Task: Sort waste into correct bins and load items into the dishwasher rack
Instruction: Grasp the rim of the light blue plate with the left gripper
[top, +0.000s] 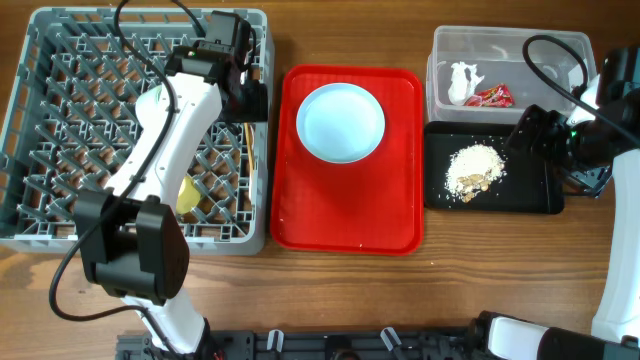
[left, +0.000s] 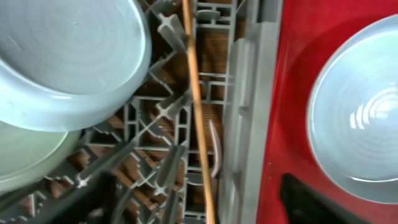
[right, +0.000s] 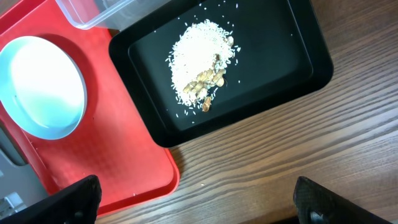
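Left pincer (top: 248, 98) hangs wide over the dishwasher rack (top: 60, 120). Overhead, the pale blue bowl (top: 340, 122) sits on the red tray (top: 300, 220), with tissue (top: 462, 80) and wrapper (top: 490, 96) in the clear tub (top: 440, 40). Left wrist: chopstick (left: 198, 124) loose in the lattice. Right wrist: right pincer (right: 199, 200) wide, near crumbs (right: 199, 59) in the black tray (right: 286, 50). I reckon the bowl rigid and slick; pinch its rim.

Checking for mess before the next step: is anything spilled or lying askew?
The heap of beige food crumbs has loose grains scattered around it, within the shallow black rectangular tray. A thin wooden chopstick lies flat on the lattice of the large grey plastic rack, beside its wall, not upright.
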